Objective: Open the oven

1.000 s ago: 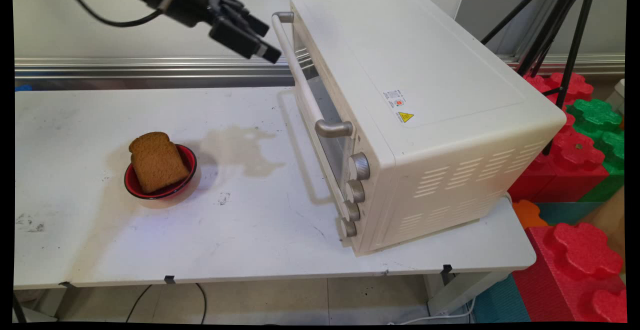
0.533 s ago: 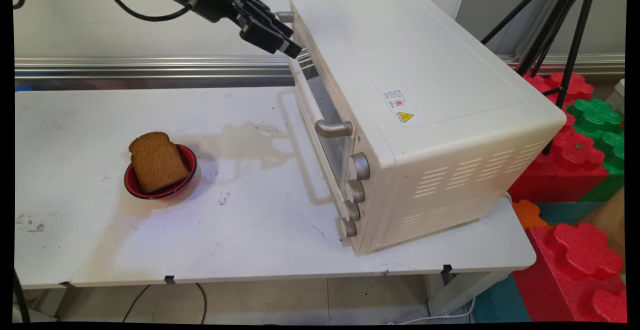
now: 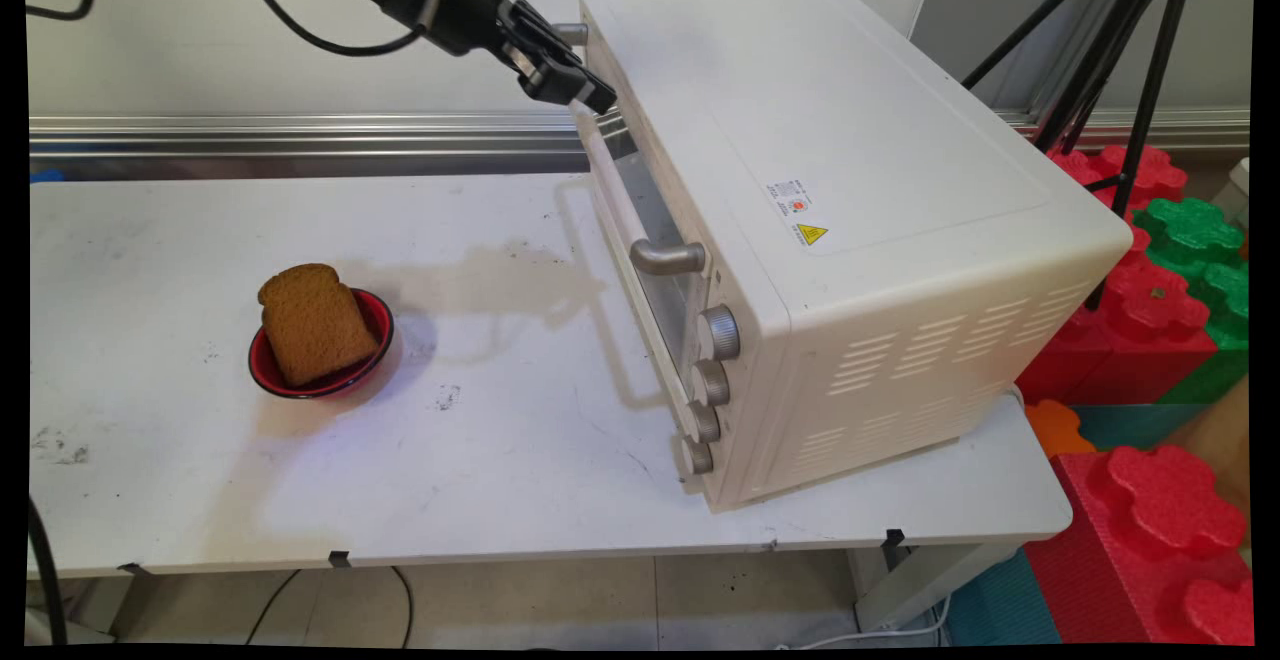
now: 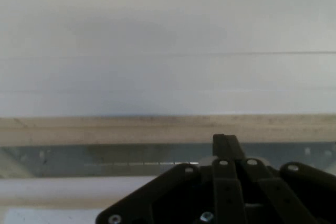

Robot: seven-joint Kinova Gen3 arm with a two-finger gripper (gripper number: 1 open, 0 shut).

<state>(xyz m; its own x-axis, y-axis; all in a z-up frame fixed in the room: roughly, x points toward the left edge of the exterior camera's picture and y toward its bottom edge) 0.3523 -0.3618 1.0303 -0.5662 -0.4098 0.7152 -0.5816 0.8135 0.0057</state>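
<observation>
A white toaster oven (image 3: pixel 850 170) stands on the right half of the table, its door closed. My gripper (image 3: pixel 598 98) comes in from the upper left, shut, with its tip against the door's top edge at the far end, just above the long handle (image 3: pixel 610 180). In the hand view the closed fingers (image 4: pixel 226 141) point at the cream strip along the oven's top front edge (image 4: pixel 157 128), with the door glass (image 4: pixel 79 156) and handle bar (image 4: pixel 63 190) below. A brown bread slice (image 3: pixel 315 325) leans in a red bowl (image 3: pixel 265 372) on the table's left side.
Several knobs (image 3: pixel 718 332) run down the oven's near front corner. The white table (image 3: pixel 500 460) ends just beyond the oven on the right. Red and green foam blocks (image 3: pixel 1160 310) and a black tripod (image 3: pixel 1130 70) stand off the table's right side.
My gripper has travelled right and slightly down, from open air left of the oven to the far top corner of its door. Bread, bowl and oven have stayed put.
</observation>
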